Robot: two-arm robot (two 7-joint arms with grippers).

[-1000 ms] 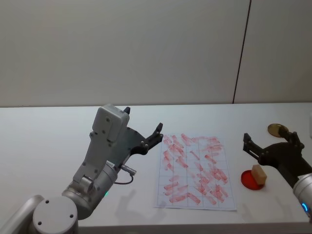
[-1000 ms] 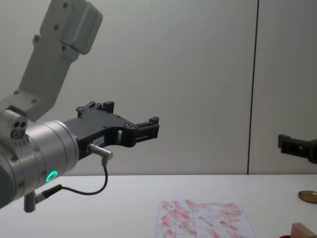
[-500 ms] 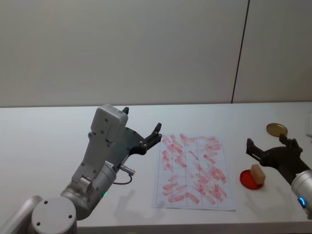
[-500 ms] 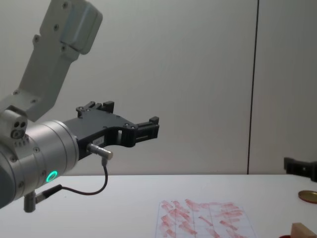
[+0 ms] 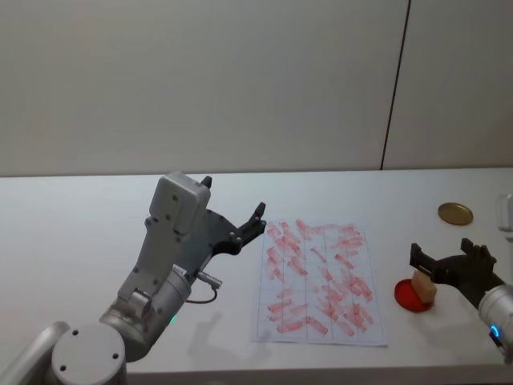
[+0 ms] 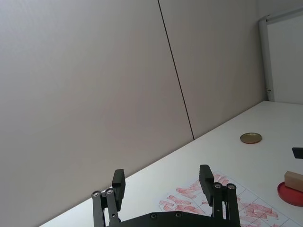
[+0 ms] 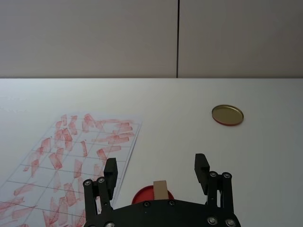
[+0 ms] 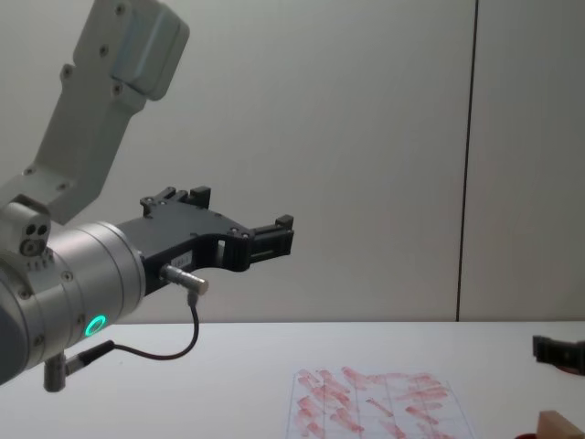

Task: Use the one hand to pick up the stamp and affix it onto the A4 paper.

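Above a white table before a grey wall, I am hovering my right gripper with its jaws spread wide and gripping nothing. The stamp is standing just below the gap between them, on a red pad. The paper is lying to the jaws' left and a brass disc ahead. My left gripper is hanging open beside the paper.

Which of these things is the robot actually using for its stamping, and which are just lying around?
In the job: right tool, stamp, paper.
Lying about: brass disc, red disc under the stamp, left tool held up beside the paper.
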